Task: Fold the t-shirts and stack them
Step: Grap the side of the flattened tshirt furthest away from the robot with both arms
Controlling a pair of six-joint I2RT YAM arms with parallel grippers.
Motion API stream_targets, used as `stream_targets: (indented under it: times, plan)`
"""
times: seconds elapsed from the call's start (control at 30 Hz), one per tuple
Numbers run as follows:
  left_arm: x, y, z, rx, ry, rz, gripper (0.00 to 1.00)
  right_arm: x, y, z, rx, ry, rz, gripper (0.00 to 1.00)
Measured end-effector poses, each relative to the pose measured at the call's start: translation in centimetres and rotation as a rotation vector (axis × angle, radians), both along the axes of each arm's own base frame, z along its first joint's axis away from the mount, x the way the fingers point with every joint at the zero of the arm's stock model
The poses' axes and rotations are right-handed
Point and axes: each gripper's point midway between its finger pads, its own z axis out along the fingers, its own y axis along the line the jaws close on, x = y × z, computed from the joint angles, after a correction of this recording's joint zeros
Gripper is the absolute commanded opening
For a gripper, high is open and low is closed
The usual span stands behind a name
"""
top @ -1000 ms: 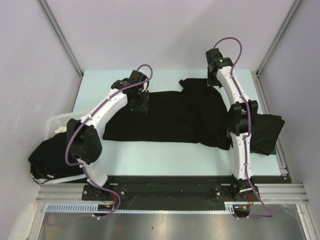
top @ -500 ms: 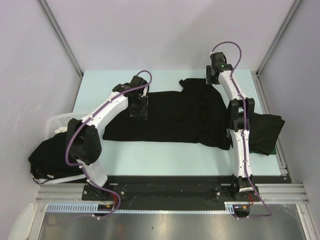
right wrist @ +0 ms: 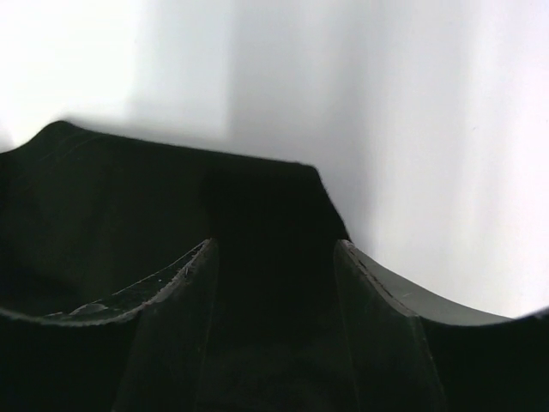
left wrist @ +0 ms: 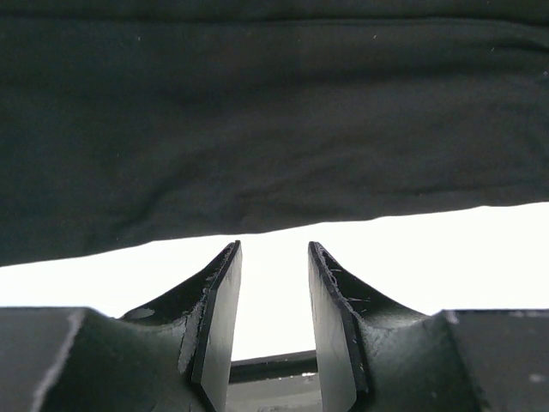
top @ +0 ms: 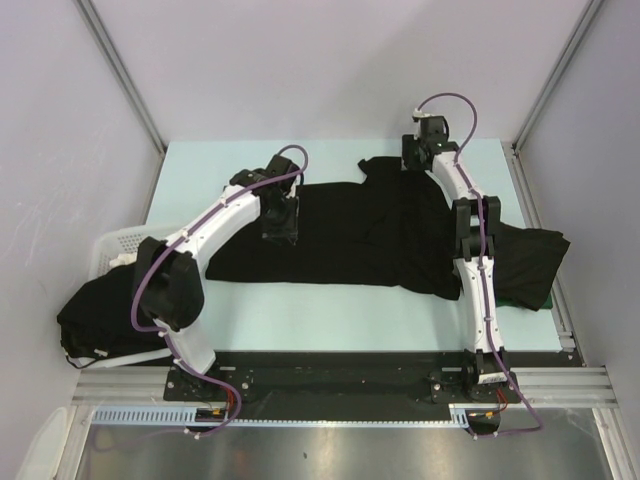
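Note:
One black t-shirt (top: 345, 235) lies spread across the middle of the pale table (top: 330, 310). My left gripper (top: 281, 217) hangs over its far left part. In the left wrist view its jaws (left wrist: 274, 249) stand open over bare table, with the shirt's edge (left wrist: 257, 129) just beyond the tips and nothing between them. My right gripper (top: 413, 158) is at the shirt's far right corner. Its jaws (right wrist: 274, 245) stand open, with black cloth (right wrist: 129, 197) under and between them. A second black t-shirt (top: 530, 262) lies bunched at the right edge.
A white slotted basket (top: 115, 245) sits off the table's left side, with dark cloth (top: 100, 315) heaped in and over it. Something green (top: 537, 300) peeks from under the right-hand shirt. Grey walls close in the back and sides.
My right gripper has moved toward the far edge and a little left, and its jaws have spread wider. The left gripper has shifted slightly toward the near edge over the shirt.

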Motion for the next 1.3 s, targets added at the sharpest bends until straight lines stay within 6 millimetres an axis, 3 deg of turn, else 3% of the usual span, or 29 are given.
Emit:
stream_targets:
  times: [0.5, 0.77, 0.87, 1.3]
  plan:
    - [-1.4, -0.9, -0.1, 0.016, 0.031, -0.019, 0.42, 3.2, -1.4, 1.8, 0.035, -0.149, 0.02, 0.64]
    - [-0.8, -1.6, 0.5, 0.007, 0.018, -0.021, 0.42, 3.5, -1.0, -0.7, 0.055, -0.135, 0.037, 0.63]
    - [-0.7, -1.7, 0.4, 0.009, 0.021, -0.022, 0.42, 3.8, -0.8, -0.8, 0.065, -0.147, 0.039, 0.62]
    - [-0.5, -1.8, 0.2, 0.021, 0.031, -0.024, 0.42, 4.2, -0.6, -0.6, 0.087, -0.162, 0.026, 0.28]
